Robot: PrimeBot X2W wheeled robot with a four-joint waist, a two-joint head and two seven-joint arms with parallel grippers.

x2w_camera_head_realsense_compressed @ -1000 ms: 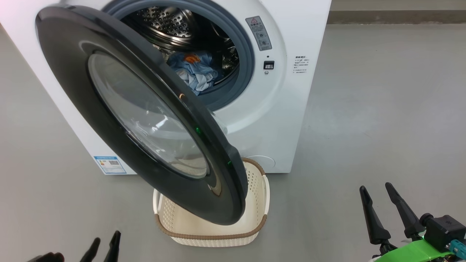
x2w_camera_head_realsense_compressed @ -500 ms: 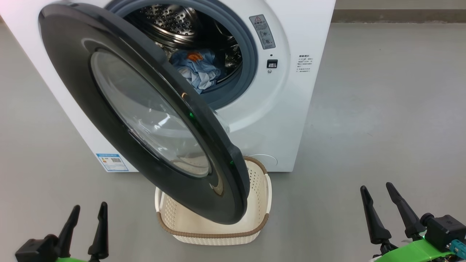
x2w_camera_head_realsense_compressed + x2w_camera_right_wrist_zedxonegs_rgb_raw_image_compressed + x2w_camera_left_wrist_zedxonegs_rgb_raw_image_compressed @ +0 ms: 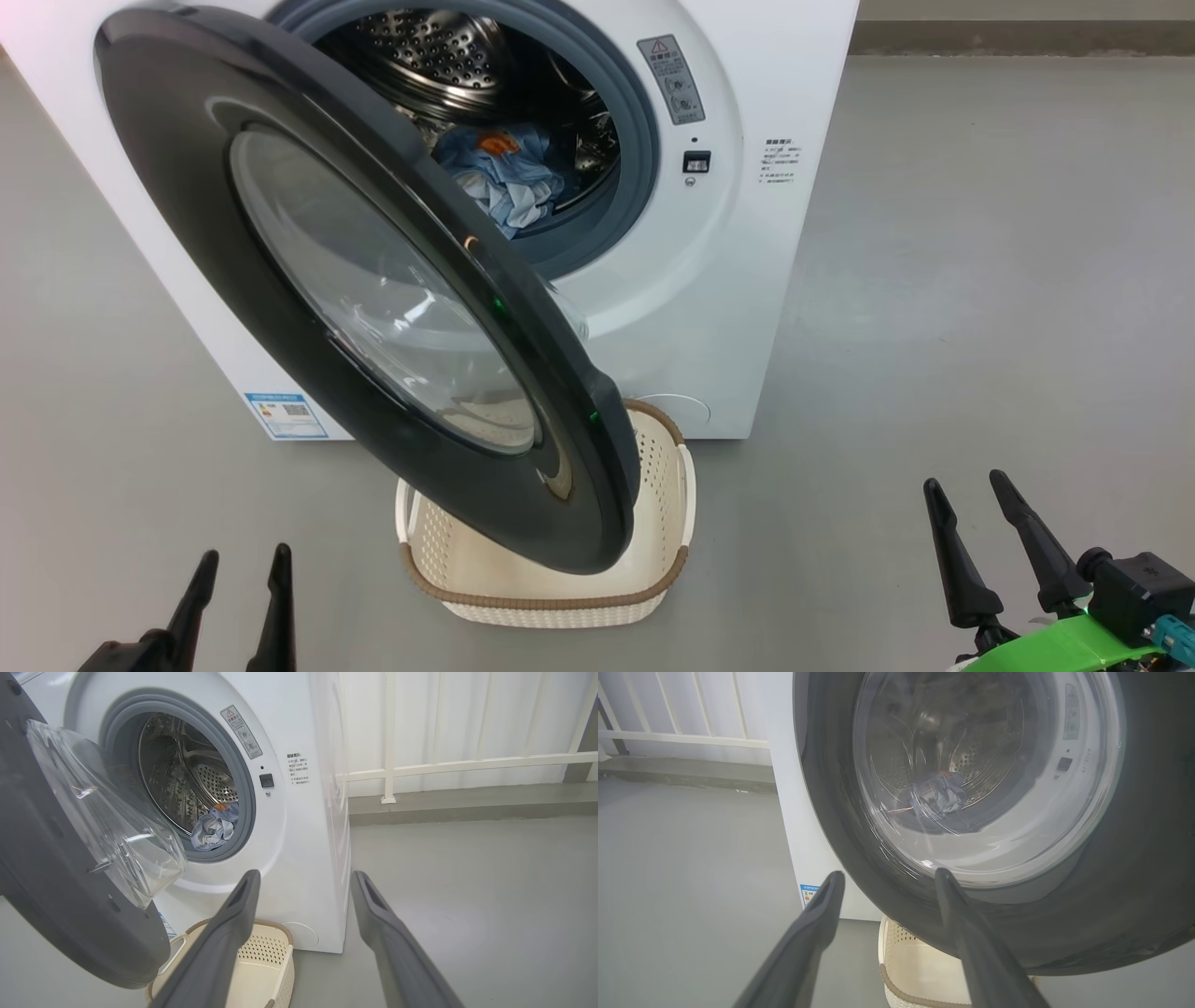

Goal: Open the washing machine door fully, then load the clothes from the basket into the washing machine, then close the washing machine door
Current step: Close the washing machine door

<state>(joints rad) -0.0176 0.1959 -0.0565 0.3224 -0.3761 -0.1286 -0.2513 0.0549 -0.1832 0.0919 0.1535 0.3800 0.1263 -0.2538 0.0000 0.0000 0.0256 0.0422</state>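
A smooth grey floor [image 3: 980, 280] runs flat in every direction. Behind the washing machine [image 3: 738, 280] there is a low grey ledge [image 3: 467, 807] with a white railing [image 3: 467, 765] above it. The machine stands ahead, left of centre, its front turned toward me.

The door [image 3: 373, 289] is hinged on the left side and stands swung out about halfway. Its glossy black outer face points to the near left, and the clear bowl bulges back toward the opening. Its free right edge reaches out over the basket [image 3: 551, 602].

The clothes [image 3: 504, 182], a light blue bundle with an orange patch, lie inside the steel drum [image 3: 429, 56], low at the front against the grey gasket [image 3: 644, 121].

The basket sits on the floor just in front of the machine. Its long side seems to run from left to right. The door's lower rim hangs above its far left part, and I see its cream bottom past that rim. A blue label [image 3: 285, 415] marks the machine's lower left corner.

My left end effector [image 3: 245, 557] hovers at the near left with its fingers apart and nothing between them, pointing at the door's outer face. My right end effector [image 3: 963, 483] hovers at the near right, also spread and holding nothing, well apart from the machine.

There is wide bare floor to the right of the machine and to its left. The path to the opening lies between the door's free edge and the right side of the gasket.
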